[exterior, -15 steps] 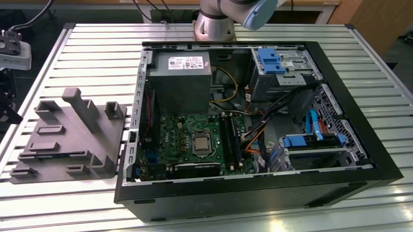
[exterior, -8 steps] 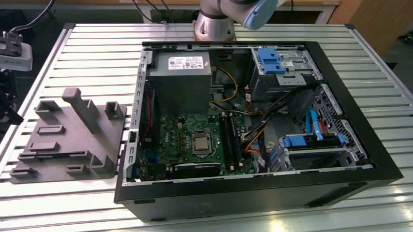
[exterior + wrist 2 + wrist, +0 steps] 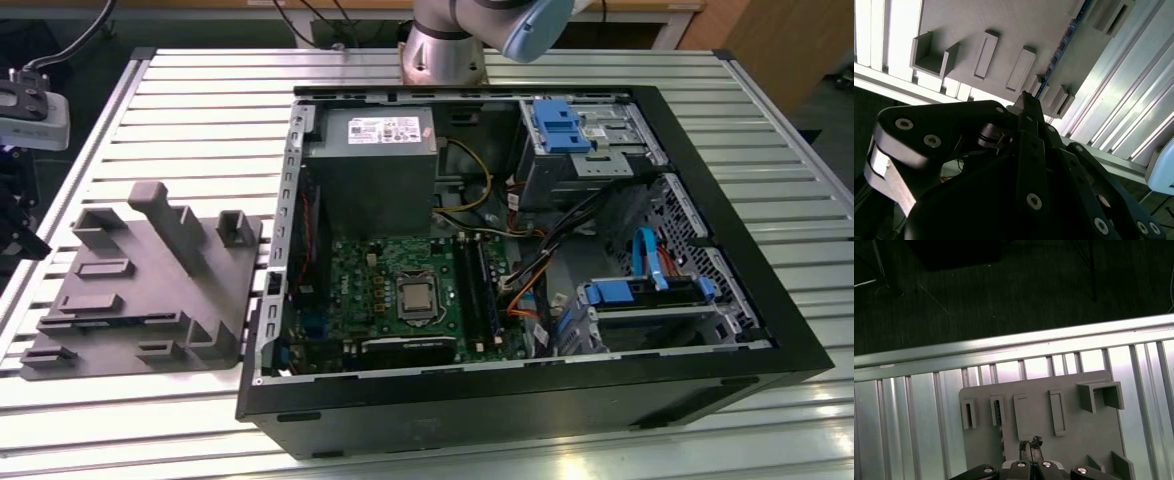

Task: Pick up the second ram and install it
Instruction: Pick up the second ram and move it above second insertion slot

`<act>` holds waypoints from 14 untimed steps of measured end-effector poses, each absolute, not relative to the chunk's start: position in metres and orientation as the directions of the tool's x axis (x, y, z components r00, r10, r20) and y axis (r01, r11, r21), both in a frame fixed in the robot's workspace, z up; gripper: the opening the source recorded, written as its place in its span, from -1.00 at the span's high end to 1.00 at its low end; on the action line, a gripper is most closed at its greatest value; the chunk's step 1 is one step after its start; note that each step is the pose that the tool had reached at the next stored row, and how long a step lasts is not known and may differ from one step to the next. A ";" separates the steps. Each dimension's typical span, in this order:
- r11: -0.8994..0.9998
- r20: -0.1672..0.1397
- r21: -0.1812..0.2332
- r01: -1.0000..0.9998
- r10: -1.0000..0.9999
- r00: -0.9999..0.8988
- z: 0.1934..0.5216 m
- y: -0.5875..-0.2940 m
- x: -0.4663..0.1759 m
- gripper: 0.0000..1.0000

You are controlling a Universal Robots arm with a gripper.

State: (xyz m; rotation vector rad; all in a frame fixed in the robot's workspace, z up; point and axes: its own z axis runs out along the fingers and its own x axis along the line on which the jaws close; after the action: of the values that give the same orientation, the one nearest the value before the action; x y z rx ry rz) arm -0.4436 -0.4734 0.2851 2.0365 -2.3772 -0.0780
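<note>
The second ram is a thin dark blue-green board standing on its long edge in the grey holder. In the first wrist view the ram shows as a dark line in one slot of the holder. My gripper hangs above the holder, apart from it, its dark fingertips close together with nothing between them. Its tip is over the holder beside the ram's line. The open computer case holds the green motherboard with its long black slots.
The grey holder lies on the slatted aluminium table, at the exterior view's left of the case. The arm's base stands behind the case. Inside the case are a grey power supply, cables and blue drive brackets. The table's edge runs past the holder.
</note>
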 end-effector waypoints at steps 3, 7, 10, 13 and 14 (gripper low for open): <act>0.153 -0.024 0.045 -0.987 -0.988 -0.154 0.284 -0.473 -0.444 0.79; 0.153 -0.024 0.045 -0.987 -0.988 -0.154 0.282 -0.474 -0.442 0.79; 0.152 -0.025 0.044 -0.987 -0.988 -0.154 0.280 -0.474 -0.441 0.79; 0.152 -0.024 0.045 -0.987 -0.988 -0.154 0.279 -0.474 -0.439 0.79; 0.152 -0.024 0.045 -0.987 -0.988 -0.154 0.279 -0.475 -0.439 0.79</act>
State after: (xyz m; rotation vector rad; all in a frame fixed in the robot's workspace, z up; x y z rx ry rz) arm -0.4391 -0.4748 0.2788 2.0366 -2.3767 -0.0780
